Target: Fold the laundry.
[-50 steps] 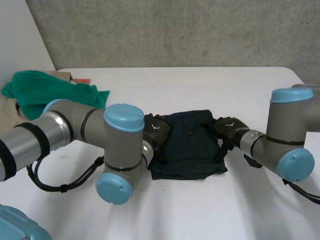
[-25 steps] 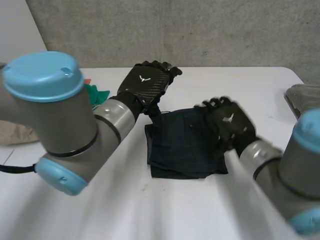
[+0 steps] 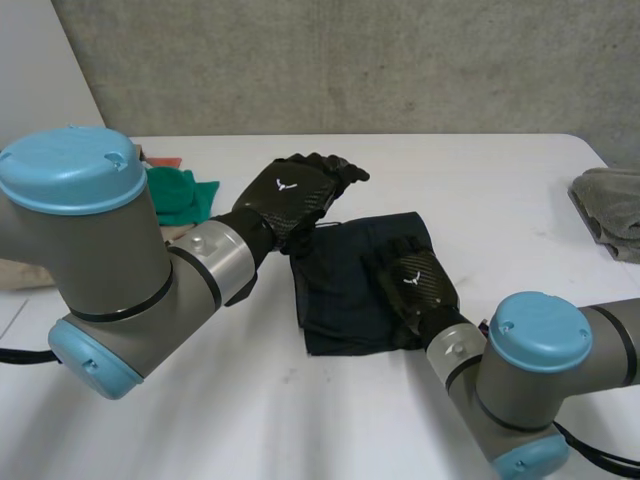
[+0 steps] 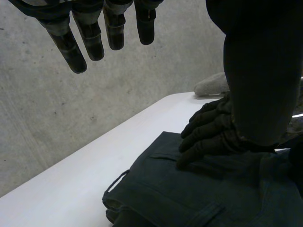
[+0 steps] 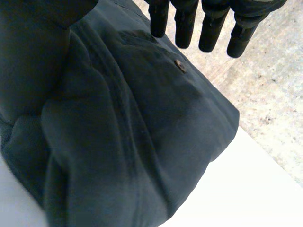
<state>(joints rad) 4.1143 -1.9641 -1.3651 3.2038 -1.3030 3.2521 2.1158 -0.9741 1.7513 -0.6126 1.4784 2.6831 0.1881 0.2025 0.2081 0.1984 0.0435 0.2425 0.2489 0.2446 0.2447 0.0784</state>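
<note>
A white table (image 3: 480,180) stands against a bare concrete wall, with the folded dark trousers (image 3: 340,290) at its middle. The right hand (image 3: 415,285) lies flat on them, fingers straight and gripping nothing, I'd guess to press the fold down. The left hand (image 3: 295,190) hovers above their far left corner, fingers straight, empty. The bundle is near square; its long axis seems to run toward the wall, pocket button up.
</note>
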